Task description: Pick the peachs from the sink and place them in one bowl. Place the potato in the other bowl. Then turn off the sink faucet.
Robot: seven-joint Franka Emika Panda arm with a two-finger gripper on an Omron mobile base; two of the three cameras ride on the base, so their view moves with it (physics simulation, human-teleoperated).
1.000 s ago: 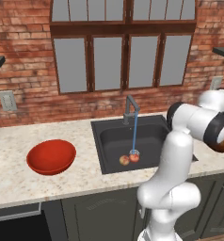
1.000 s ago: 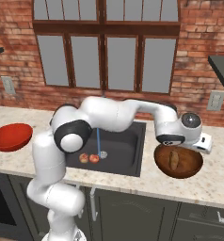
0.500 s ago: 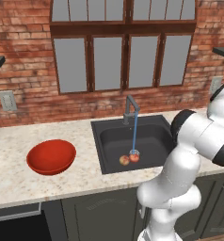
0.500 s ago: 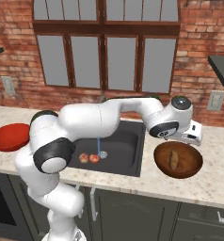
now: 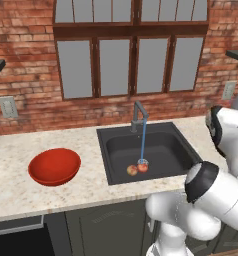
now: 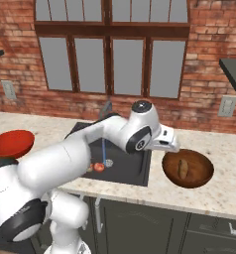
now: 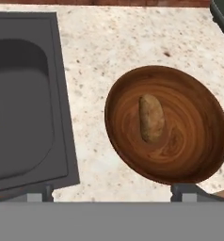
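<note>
From the left base camera we see the red bowl (image 5: 54, 166) sitting empty on the counter (image 5: 21, 150) left of the sink (image 5: 156, 145), water running from the faucet (image 5: 138, 115), and two peaches (image 5: 137, 169) lying side by side on the basin floor. From the right base camera, the potato (image 6: 182, 168) lies inside the wooden bowl (image 6: 188, 167) right of the sink, and our gripper (image 6: 170, 144) hangs just above that bowl's left rim. In the hand camera we look straight down on potato and bowl; our fingertips (image 7: 183, 192) stand spread wide apart, gripping nothing.
</note>
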